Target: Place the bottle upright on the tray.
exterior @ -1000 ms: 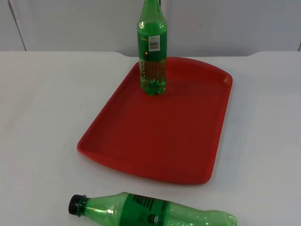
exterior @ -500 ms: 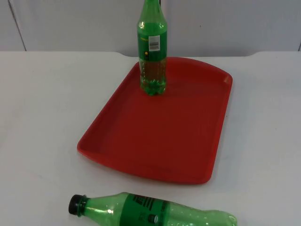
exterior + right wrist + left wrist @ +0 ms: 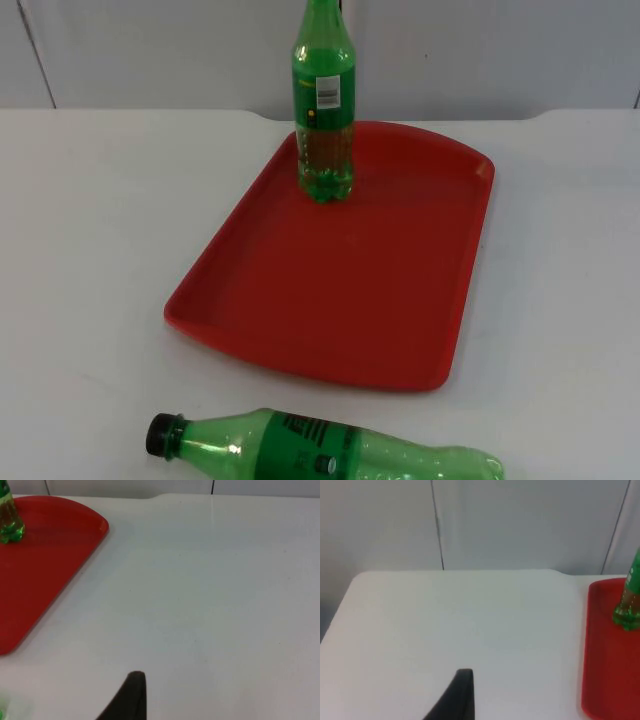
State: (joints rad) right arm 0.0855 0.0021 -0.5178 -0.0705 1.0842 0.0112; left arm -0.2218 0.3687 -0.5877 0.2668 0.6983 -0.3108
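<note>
No text, brand or number can be read anywhere. The standing bottle point(image 3: 323, 100) on the tray point(image 3: 400, 330) carries a green label with a small white patch of fine print or a barcode and one yellow dot below it, but the marks are too small to make out. The lying bottle point(image 3: 330, 457) on the desk point(image 3: 90, 250) has a dark green label with black lettering, also not legible.
</note>
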